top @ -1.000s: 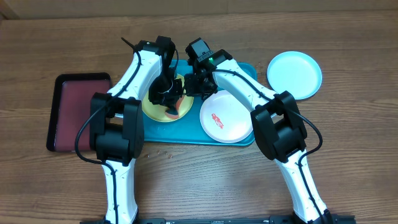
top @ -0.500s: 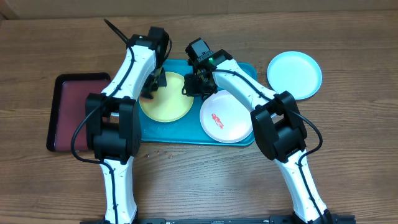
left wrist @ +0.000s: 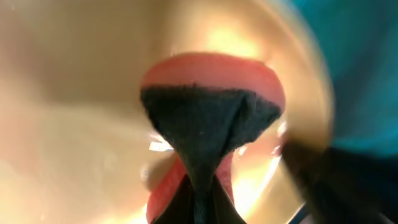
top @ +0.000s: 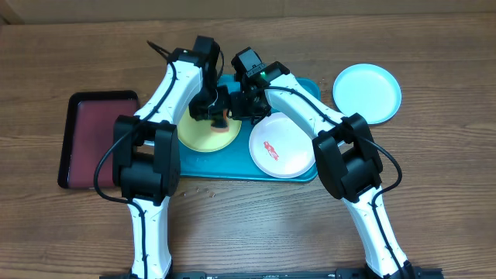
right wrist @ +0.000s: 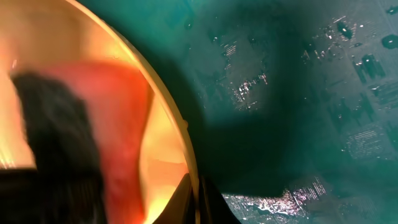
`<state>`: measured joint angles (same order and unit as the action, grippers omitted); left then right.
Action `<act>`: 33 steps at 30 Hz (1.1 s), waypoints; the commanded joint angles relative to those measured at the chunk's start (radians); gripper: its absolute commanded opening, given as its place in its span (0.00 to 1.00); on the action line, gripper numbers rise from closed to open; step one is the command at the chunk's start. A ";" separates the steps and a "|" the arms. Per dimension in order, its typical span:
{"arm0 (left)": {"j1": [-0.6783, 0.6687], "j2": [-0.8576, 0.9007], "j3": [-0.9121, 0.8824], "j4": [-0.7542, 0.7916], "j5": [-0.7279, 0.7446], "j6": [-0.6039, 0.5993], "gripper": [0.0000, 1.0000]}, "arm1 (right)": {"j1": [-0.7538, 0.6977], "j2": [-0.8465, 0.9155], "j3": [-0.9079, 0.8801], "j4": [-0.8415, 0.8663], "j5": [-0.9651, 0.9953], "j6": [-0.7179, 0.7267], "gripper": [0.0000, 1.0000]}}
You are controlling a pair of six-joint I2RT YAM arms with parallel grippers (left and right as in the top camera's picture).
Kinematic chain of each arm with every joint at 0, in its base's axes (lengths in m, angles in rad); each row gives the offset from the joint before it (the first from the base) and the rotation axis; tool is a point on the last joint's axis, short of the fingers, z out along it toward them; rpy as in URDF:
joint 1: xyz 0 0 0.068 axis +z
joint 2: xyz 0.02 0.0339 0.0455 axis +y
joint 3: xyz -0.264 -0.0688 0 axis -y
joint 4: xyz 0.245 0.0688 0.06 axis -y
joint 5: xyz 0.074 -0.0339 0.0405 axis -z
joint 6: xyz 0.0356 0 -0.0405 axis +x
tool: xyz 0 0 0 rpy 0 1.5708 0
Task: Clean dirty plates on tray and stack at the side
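The yellow-green plate (top: 198,136) lies on the left half of the turquoise tray (top: 232,164). My left gripper (top: 215,113) is shut on a black-and-red sponge (top: 222,122) and presses it on the plate's right part. In the left wrist view the sponge (left wrist: 211,118) fills the middle, held by the jaws (left wrist: 199,202) against the plate (left wrist: 68,93). My right gripper (top: 242,107) is shut on the plate's right rim (right wrist: 186,155), over the wet tray (right wrist: 298,93). The white plate (top: 280,147) with a red smear lies on the tray's right half. The light blue plate (top: 366,93) lies on the table to the right of the tray.
A dark red, black-rimmed tray (top: 99,139) lies on the table to the left of the turquoise tray. Both arms cross over the back of the turquoise tray. The table is brown wood.
My left gripper, which was at the plate's left rim half a second ago, has swept the sponge back to the plate's right part. My right gripper has stayed on the rim.
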<state>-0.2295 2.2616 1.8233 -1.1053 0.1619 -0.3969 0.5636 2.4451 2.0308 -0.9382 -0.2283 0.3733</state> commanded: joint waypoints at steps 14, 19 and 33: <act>-0.004 0.006 0.097 -0.186 -0.692 -0.113 0.04 | -0.003 0.035 -0.013 -0.031 0.071 -0.006 0.04; 0.004 -0.007 0.285 -0.290 -0.688 -0.254 0.04 | -0.003 0.034 0.027 -0.045 0.071 -0.039 0.04; 0.303 -0.042 0.355 -0.323 0.014 0.016 0.04 | 0.087 -0.005 0.402 -0.287 0.665 -0.126 0.04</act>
<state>0.0051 2.2551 2.1609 -1.4101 0.0181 -0.4732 0.6044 2.4641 2.3444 -1.2133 0.1856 0.2909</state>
